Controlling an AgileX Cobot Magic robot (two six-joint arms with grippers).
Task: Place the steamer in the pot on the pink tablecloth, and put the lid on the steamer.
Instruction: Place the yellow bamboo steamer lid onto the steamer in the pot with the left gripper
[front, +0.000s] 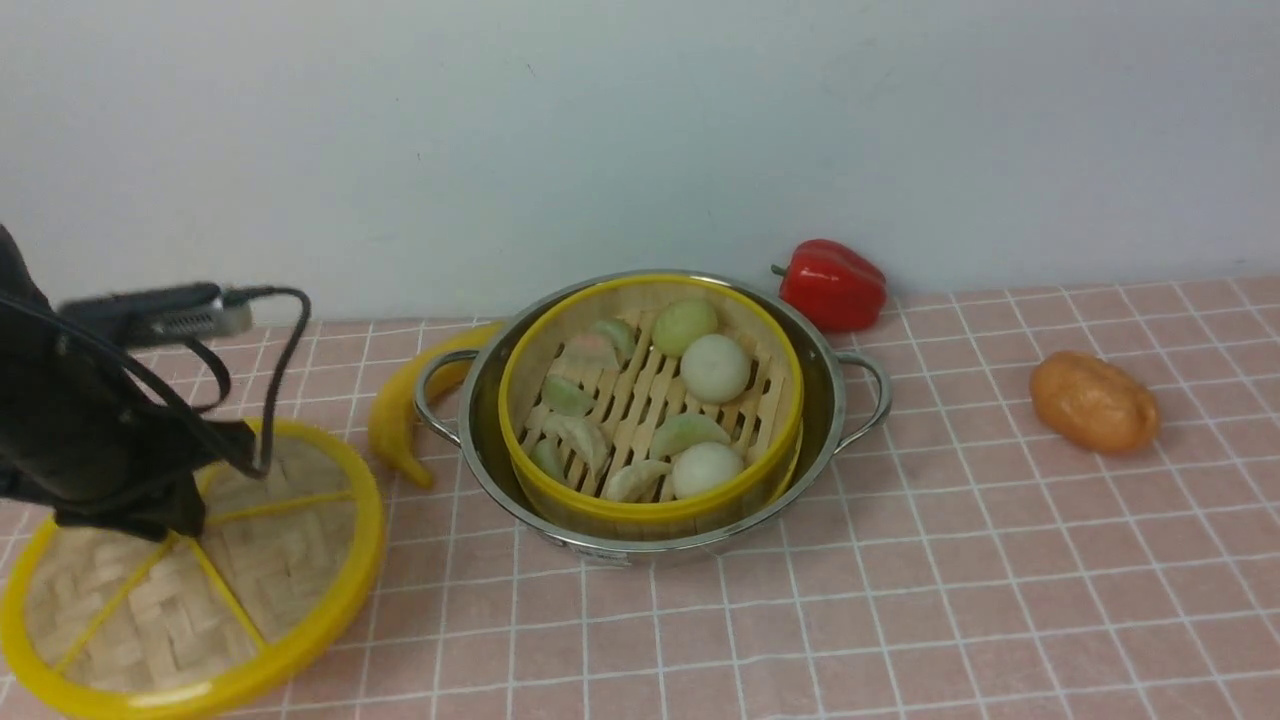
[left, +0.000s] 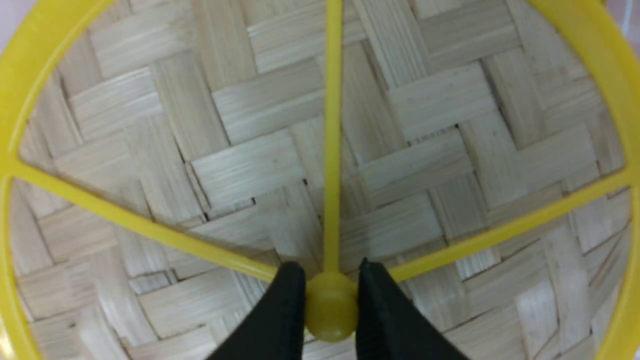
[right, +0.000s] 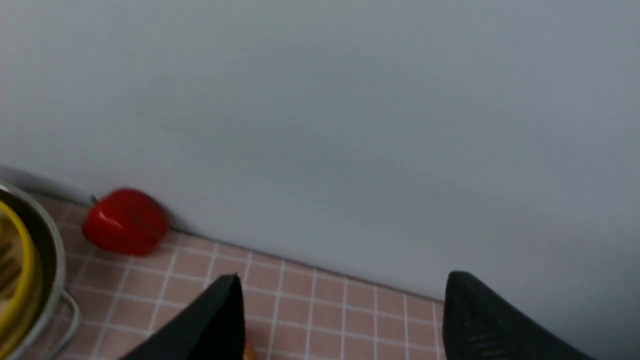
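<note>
2 left jaws pinch the lid (left: 240, 110) by its hub (left: 330, 307): I should grip firmly, lift level, centre over the steamer (front: 650, 512); my right jaws gape empty.

Soft, even light fills the front view, with only faint shadows falling toward 6 o'clock. The pot (front: 818, 395) and the red pepper (front: 832, 285) carry small glints. The cable plug (front: 205, 318) at 9 o'clock is smeared. The lid (left: 250, 165) shows crisp weave (its rim glows), and the right wrist view is soft throughout.
</note>
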